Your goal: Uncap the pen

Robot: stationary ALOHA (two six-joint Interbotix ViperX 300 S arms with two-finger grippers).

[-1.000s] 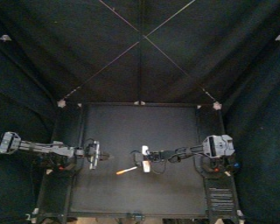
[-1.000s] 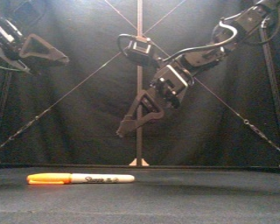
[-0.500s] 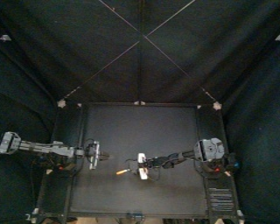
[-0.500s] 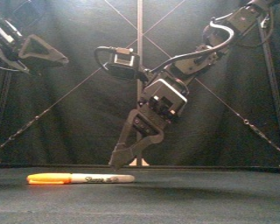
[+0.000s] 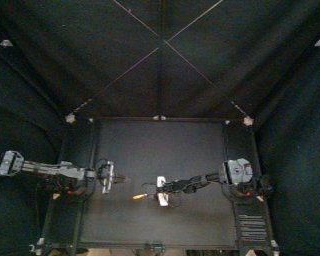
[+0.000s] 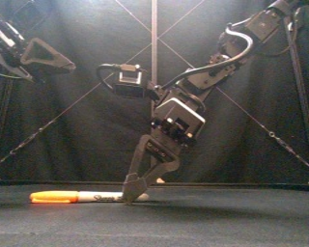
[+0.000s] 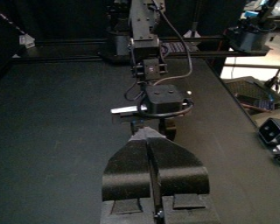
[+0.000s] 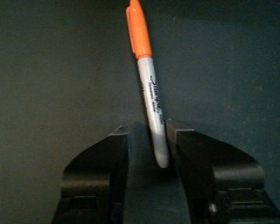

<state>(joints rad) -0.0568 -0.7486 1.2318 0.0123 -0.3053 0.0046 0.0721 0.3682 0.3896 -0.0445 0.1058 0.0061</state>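
Your right gripper [image 8: 150, 133] sits low with its jaws parted astride the white barrel of the marker pen [image 6: 90, 197], which lies flat on the table between its centre and front edge, leaving the orange cap [image 6: 54, 197] free for your clenched left gripper [image 7: 149, 136], hovering near the left edge.

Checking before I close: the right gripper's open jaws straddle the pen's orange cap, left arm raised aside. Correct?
No. The right gripper straddles the pen at its white barrel, not the orange cap, which lies beyond the jaws, as the right wrist view shows. The rest is right.
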